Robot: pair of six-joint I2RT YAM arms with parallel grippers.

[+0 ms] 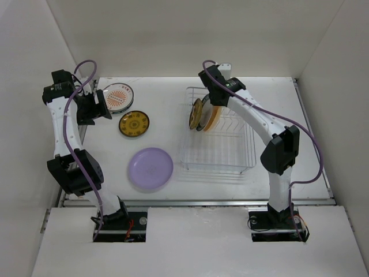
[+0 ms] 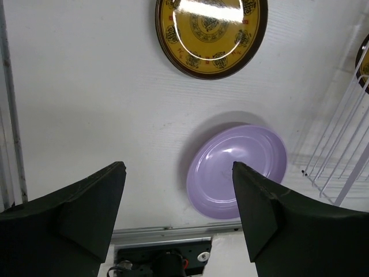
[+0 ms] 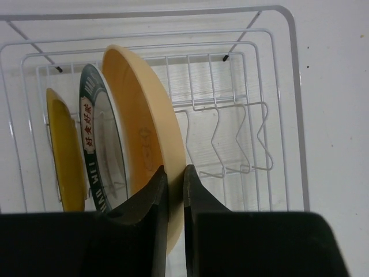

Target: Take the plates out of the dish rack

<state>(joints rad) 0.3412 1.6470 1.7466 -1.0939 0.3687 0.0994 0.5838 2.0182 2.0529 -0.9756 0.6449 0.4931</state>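
White wire forms the one rack (image 1: 220, 151), which stands on the right half of the table (image 1: 277, 98). Six plates show in all, three in the rack and three out on the table.

The three in the rack stand on edge in a row at its far left end. They are a small yellow plate (image 3: 62, 156), a dark-rimmed plate (image 3: 95, 144) beside it, and a large pale plate (image 3: 141, 121) on the right. The slots to the right of them hold nothing.

The three on the table lie flat and apart from one another, left of the rack. A sunburst plate (image 1: 118, 96) lies farthest back, a brown plate (image 1: 134, 124) is nearer, and a lavender plate (image 1: 150, 168) is nearest the arm bases.

Two arms are in view. The right gripper (image 3: 174, 173) reaches down over the rack, and its jaws are clamped on the top rim of the pale plate, one finger on each face. The left gripper (image 2: 179, 167) hangs above the table near the sunburst plate, with its jaws wide apart and nothing between them.

The table is plain matte white, with a metal rail (image 1: 196, 202) along its near edge. Bare white walls (image 1: 184, 34) close it in at the back and on both sides.
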